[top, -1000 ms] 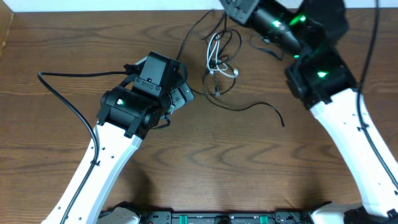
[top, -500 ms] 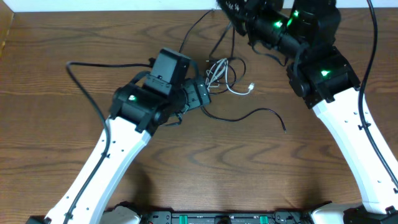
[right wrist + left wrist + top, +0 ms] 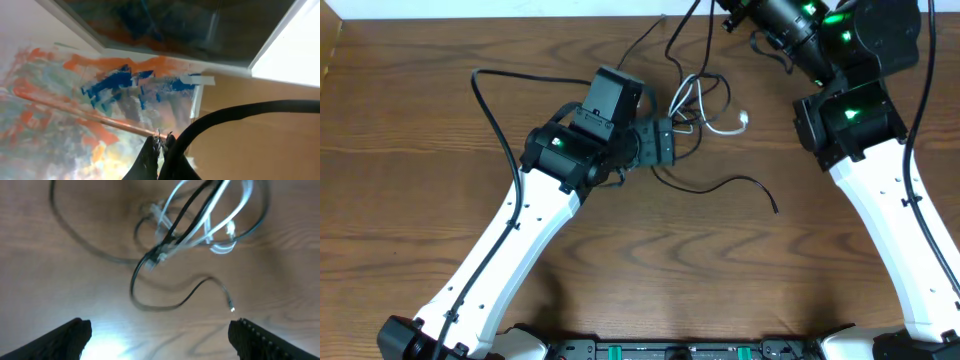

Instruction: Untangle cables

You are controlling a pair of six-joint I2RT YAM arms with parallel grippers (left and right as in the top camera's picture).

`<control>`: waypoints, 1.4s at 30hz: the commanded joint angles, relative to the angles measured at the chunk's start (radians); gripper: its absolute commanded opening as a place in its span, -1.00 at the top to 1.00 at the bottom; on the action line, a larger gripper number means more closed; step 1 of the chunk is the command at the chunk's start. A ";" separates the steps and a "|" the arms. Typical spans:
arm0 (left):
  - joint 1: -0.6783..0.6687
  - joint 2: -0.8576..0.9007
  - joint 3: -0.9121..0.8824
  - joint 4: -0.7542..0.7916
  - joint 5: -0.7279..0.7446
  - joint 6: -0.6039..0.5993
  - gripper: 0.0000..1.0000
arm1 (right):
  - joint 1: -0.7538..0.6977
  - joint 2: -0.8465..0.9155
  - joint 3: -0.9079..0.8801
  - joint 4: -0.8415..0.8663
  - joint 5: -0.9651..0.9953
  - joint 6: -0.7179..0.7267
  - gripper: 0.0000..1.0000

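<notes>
Right gripper (image 3: 157, 144) is up high, fingers pressed together, apparently pinching strands of the cables (image 3: 692, 100). The knot hangs loose over the far middle of the table (image 3: 410, 200). Left gripper (image 3: 162, 335) hovers just beside it, spread wide, holding nothing. Separating step, I'd say. Next: close on 1 slack strand and draw it sideways, gently.

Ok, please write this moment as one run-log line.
left gripper: open, facing cables | right gripper: shut, grip unclear | cables: tangled, white among black
</notes>
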 commanded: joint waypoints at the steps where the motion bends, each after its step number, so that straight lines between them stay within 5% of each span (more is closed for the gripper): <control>1: -0.001 0.011 0.005 0.047 0.026 0.043 -0.87 | 0.000 -0.010 0.014 0.018 -0.045 0.122 0.97; 17: -0.005 0.123 0.005 0.258 0.103 0.091 -0.86 | -0.002 -0.010 0.015 0.175 -0.075 0.246 0.97; 20: -0.005 0.137 0.005 0.255 0.103 0.091 -0.54 | -0.009 -0.010 0.015 0.175 -0.083 0.246 0.97; 24: -0.005 0.136 0.005 0.256 0.104 0.090 0.41 | -0.032 -0.010 0.015 0.172 -0.105 0.246 0.97; 27: -0.005 0.136 0.005 0.252 0.103 0.091 0.70 | -0.054 -0.010 0.015 0.171 -0.125 0.245 0.97; 33: -0.005 0.134 0.005 0.248 0.118 0.089 0.84 | -0.105 -0.010 0.015 0.074 -0.130 0.118 0.97; 42: -0.005 0.051 0.005 0.247 0.163 0.083 0.85 | -0.225 -0.010 0.015 -0.520 -0.070 -0.233 0.97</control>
